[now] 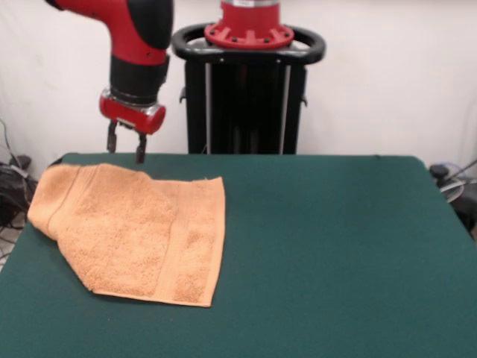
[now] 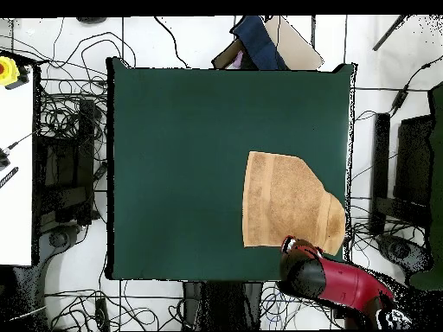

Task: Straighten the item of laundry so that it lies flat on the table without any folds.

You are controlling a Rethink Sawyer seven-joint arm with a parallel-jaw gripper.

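Observation:
The orange-tan terry towel (image 1: 134, 230) lies on the left part of the dark green table (image 1: 335, 246). Its near left corner is folded over, so its outline is cut off at an angle; band stripes run near its right edge. In the overhead view the towel (image 2: 281, 203) lies near the table's (image 2: 190, 164) right edge, towards the robot. My gripper (image 1: 125, 145) hangs just above the towel's far edge, its two dark fingers apart and empty. In the overhead view the arm's red body (image 2: 324, 277) hides the gripper.
The robot's black pedestal (image 1: 246, 89) stands behind the table's far edge. Cables lie on the floor around the table (image 2: 73, 130). A white bench (image 2: 16, 164) stands at the left in the overhead view.

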